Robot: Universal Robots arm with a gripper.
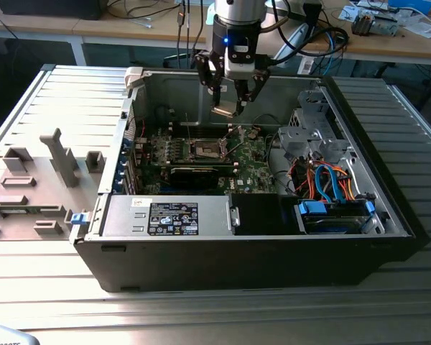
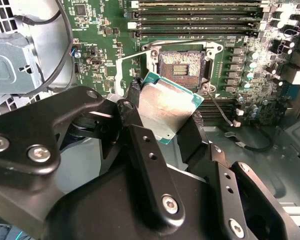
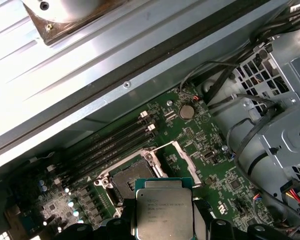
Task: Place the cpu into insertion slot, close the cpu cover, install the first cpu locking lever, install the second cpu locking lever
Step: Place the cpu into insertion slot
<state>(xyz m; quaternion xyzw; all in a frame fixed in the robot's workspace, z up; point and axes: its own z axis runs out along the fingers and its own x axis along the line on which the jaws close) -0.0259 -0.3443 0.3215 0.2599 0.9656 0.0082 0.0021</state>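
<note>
Gripper [image 1: 228,104] is clamped on the cpu [image 2: 167,107], pinching it by its edges and holding it up in the air above the green motherboard [image 1: 255,162] inside the open PC case [image 1: 258,266]. The insertion slot [image 2: 182,65] sits bare below it, with the cpu cover [image 3: 184,159] flipped up beside the slot.

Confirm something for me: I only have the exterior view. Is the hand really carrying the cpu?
Observer: Yes. In the second wrist view the hand grips the cpu by opposite edges, metal top showing.
Operator: Is the insertion slot empty?
Observer: Yes; that view shows the insertion slot with bare contacts.
Operator: And the cpu cover?
Observer: In the first wrist view the cpu cover stands swung open beside the slot.
</note>
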